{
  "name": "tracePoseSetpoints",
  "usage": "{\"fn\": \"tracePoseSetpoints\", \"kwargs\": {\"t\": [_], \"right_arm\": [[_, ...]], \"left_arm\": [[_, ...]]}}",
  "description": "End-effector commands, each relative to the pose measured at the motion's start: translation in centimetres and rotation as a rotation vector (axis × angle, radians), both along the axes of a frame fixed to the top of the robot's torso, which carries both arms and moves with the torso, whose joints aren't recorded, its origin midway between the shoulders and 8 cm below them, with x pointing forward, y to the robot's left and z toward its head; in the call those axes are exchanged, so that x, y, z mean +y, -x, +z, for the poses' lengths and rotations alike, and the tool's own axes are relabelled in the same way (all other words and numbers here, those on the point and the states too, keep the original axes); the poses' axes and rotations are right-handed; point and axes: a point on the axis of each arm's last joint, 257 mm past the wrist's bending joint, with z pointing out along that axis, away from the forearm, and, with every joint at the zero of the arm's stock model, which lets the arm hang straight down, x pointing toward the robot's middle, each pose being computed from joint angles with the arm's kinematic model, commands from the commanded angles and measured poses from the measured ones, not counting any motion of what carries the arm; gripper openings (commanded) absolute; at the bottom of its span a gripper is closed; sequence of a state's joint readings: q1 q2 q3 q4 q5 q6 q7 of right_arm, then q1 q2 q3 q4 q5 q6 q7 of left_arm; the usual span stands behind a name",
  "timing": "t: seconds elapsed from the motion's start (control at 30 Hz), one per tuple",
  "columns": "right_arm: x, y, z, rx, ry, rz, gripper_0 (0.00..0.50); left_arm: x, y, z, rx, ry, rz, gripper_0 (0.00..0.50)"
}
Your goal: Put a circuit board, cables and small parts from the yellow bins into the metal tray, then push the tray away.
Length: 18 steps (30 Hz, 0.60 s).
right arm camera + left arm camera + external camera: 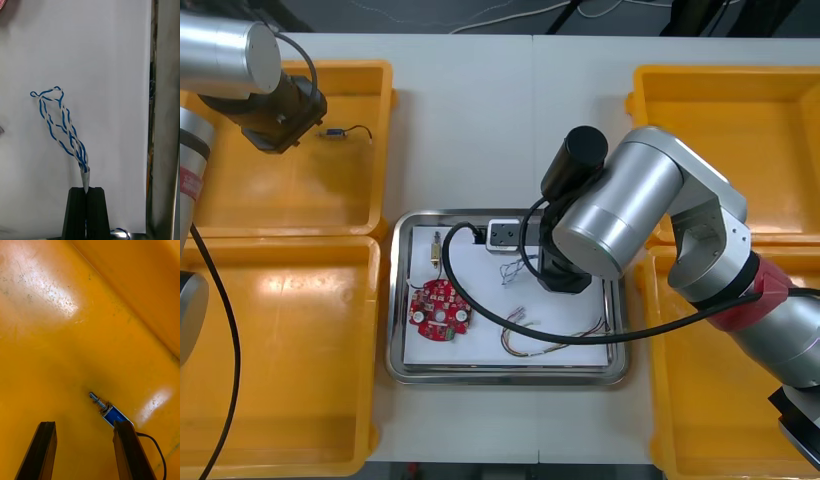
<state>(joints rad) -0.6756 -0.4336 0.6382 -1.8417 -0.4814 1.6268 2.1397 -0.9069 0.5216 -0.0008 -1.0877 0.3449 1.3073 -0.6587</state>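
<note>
Blue-white cable [80, 156], one, tight in right end effector [87, 189]; left end effector [84, 423] wide, empty.

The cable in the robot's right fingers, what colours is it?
The cable is blue and white, twisted together. The right wrist view shows it best.

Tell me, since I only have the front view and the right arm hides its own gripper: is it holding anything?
Observer: Yes. The right gripper is shut on one end of the twisted blue and white cable, the rest over the metal tray's white inside.
Operator: And the left one, over the far bin?
Observer: The left gripper is open above the yellow bin's floor; a small metal part lies ungripped by one finger.
</note>
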Motion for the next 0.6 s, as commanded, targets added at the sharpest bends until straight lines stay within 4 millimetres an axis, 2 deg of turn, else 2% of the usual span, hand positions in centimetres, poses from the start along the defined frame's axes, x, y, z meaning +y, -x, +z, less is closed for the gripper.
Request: {"fn": "tracePoseSetpoints", "kwargs": {"t": [0.03, 0.4, 0.43, 0.5, 0.53, 0.57, 0.6], "right_arm": [[1.4, 0.8, -1.6, 0.001, 0.016, 0.077, 0.000], [0.5, 0.5, -3.2, 0.000, 0.050, 0.106, 0.007], [0.5, 0.5, -3.2, 0.001, 0.047, 0.106, 0.071], [0.2, 0.7, -3.4, 0.011, 0.047, 0.107, 0.306], [0.1, 0.6, -3.4, 0.012, 0.050, 0.107, 0.357], [0.1, 0.7, -3.3, 0.012, 0.048, 0.111, 0.439], [0.0, 0.6, -3.2, 0.010, 0.045, 0.111, 0.489]], "left_arm": [[-2.1, -2.1, 3.8, -0.090, 0.027, 0.001, 0.444], [-4.5, -3.1, 3.5, -0.106, 0.068, -0.007, 0.444], [-4.8, -3.2, 3.5, -0.108, 0.077, -0.007, 0.446], [-5.4, -3.2, 3.3, -0.105, 0.090, -0.005, 0.445], [-5.6, -3.2, 3.3, -0.108, 0.093, -0.005, 0.445], [-5.8, -3.3, 3.2, -0.110, 0.100, -0.003, 0.444], [-6.1, -3.3, 3.3, -0.112, 0.104, -0.004, 0.446]]}}
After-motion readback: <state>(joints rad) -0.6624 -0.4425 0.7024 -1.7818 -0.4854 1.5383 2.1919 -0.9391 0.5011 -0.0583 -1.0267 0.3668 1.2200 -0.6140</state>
